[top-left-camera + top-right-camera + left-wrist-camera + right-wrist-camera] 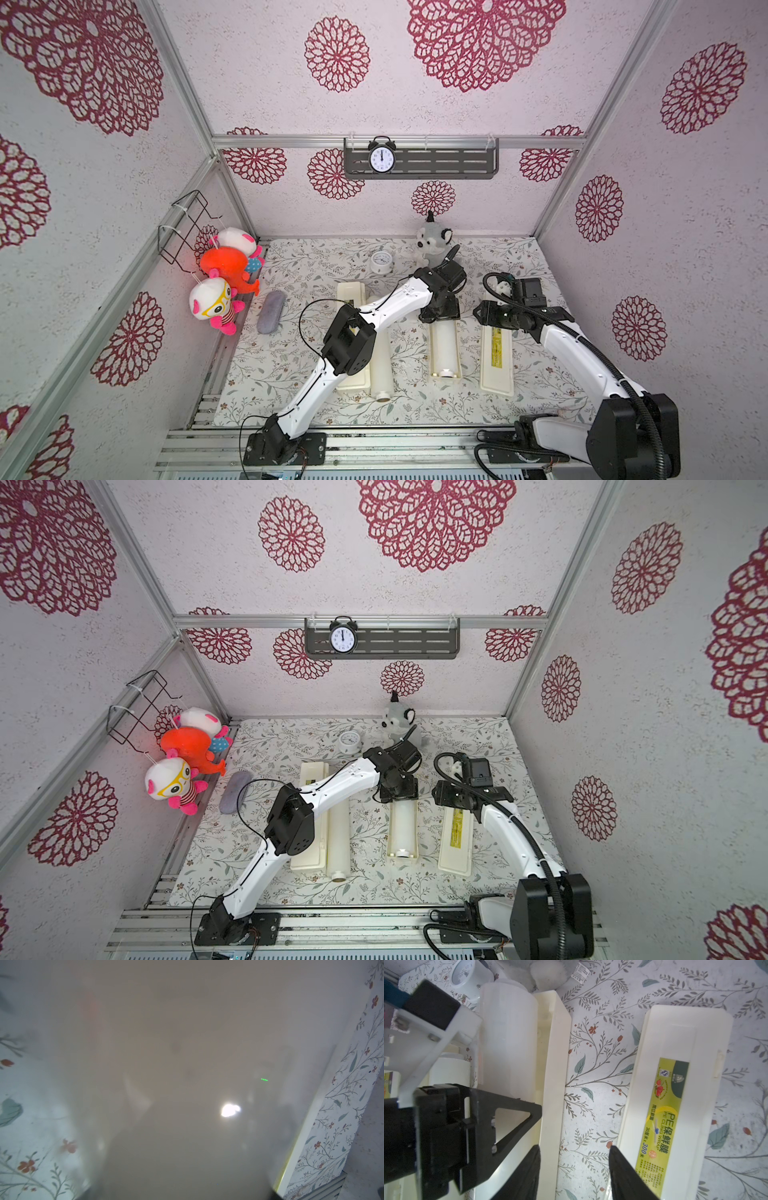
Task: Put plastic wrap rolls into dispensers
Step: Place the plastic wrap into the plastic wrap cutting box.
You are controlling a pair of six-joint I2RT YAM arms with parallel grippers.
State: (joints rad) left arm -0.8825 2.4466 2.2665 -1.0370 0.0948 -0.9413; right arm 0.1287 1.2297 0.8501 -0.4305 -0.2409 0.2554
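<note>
Mia: Nearest the lens, what sits there?
Tom: Right arm [631, 432], its black elbow at 5 o'clock. Left arm [390, 303] rises from 7 o'clock and crosses toward the centre.
Mia: And the rolls?
Tom: Both lie with the long axis running 12 to 6. One, the loose roll [381, 370], rests on the table [266, 374] hard against the 3 o'clock side of the closed dispenser [352, 291], with its hollow core facing 6. At its 3 o'clock, the seated roll [445, 345] lies inside the open dispenser [432, 357], parallel to the walls, end plug toward 6.
Mia: Jaws?
Tom: Left jaws straddle the seated roll's 12 o'clock end. The right wrist view shows one black finger [508, 1099] down at the roll's side, just inside the dispenser's wall. Whether they squeeze it I cannot tell, because the left wrist view is only fog. Right jaws stand apart with nothing between them, over the strip of cloth between the open dispenser and the labelled cream part [496, 365], which also runs 12 to 6.
Mia: Room to move?
Tom: One bare strip separates the loose roll from the open dispenser. Wide bare cloth lies at 7 to 8 o'clock, and a margin runs before the 6 o'clock edge. At 12, a small white dial [381, 262] and a grey plush [434, 245] stand near the far ends. At 9 lies a grey pouch [271, 311].
</note>
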